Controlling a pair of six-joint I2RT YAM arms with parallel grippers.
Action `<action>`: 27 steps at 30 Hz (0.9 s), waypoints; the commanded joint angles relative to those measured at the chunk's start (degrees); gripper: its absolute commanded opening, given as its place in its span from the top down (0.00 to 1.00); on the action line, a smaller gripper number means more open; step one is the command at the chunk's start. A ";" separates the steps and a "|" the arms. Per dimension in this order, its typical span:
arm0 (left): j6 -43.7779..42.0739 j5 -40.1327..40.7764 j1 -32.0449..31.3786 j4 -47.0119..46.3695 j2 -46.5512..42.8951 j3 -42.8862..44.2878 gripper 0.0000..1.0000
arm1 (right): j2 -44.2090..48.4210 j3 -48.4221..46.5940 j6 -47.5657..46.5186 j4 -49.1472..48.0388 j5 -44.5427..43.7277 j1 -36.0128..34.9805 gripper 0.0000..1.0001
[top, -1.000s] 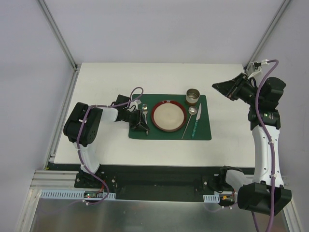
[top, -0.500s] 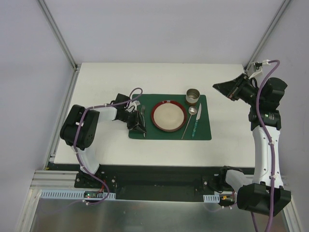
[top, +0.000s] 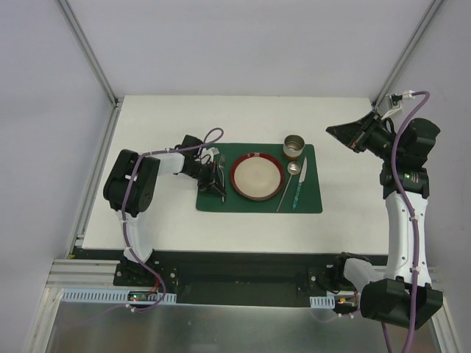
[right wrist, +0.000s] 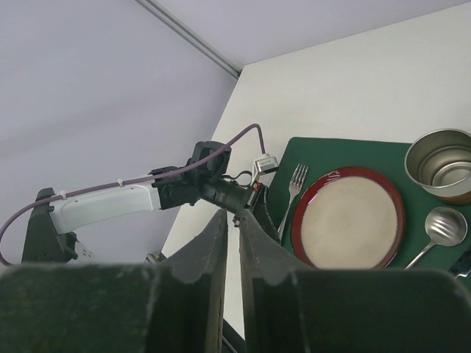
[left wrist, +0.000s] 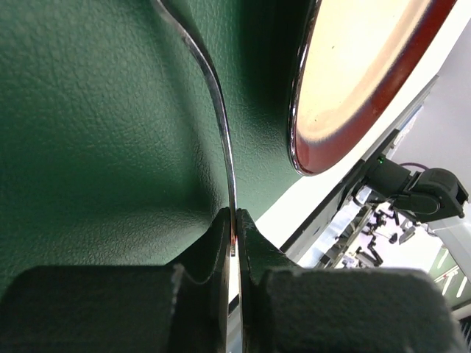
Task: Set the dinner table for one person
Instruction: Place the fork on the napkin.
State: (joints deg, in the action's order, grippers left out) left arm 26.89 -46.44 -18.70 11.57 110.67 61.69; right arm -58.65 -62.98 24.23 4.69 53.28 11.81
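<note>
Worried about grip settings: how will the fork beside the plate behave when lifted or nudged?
The fork looks like thin polished metal: probably stiff, light and slippery. Pinched at its handle end by the left end effector, it may pivot.

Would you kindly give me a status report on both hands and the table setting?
Left hand shut on fork, over placemat left of plate. Right hand shut, empty, raised aside. Dinner table: metal cup, spoon, knife set. Nothing obstructing.

The dinner table is white and flat. A dark green placemat lies directly on it, near the middle.
</note>
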 commanded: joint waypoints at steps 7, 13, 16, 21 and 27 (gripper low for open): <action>-3.16 -3.66 -0.81 3.19 3.32 3.78 1.00 | 0.82 0.31 0.91 -4.25 1.39 0.67 0.87; -4.04 -2.78 -0.90 4.51 4.99 5.89 1.00 | 0.91 0.75 0.91 -4.42 1.48 0.67 0.88; -5.27 -1.73 -0.90 6.35 5.08 6.51 1.00 | 1.00 0.84 0.91 -4.42 1.48 0.75 0.88; -6.50 -2.34 -0.99 8.02 6.13 8.35 1.00 | 1.08 0.75 0.99 -4.42 1.57 0.84 0.89; -7.03 -2.17 -1.25 8.82 7.19 9.15 1.00 | 1.17 0.93 0.91 -4.42 1.74 0.93 0.90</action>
State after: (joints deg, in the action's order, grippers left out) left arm 21.82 -48.80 -19.27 18.06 117.12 69.71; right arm -58.65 -62.00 24.88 3.20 53.47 12.19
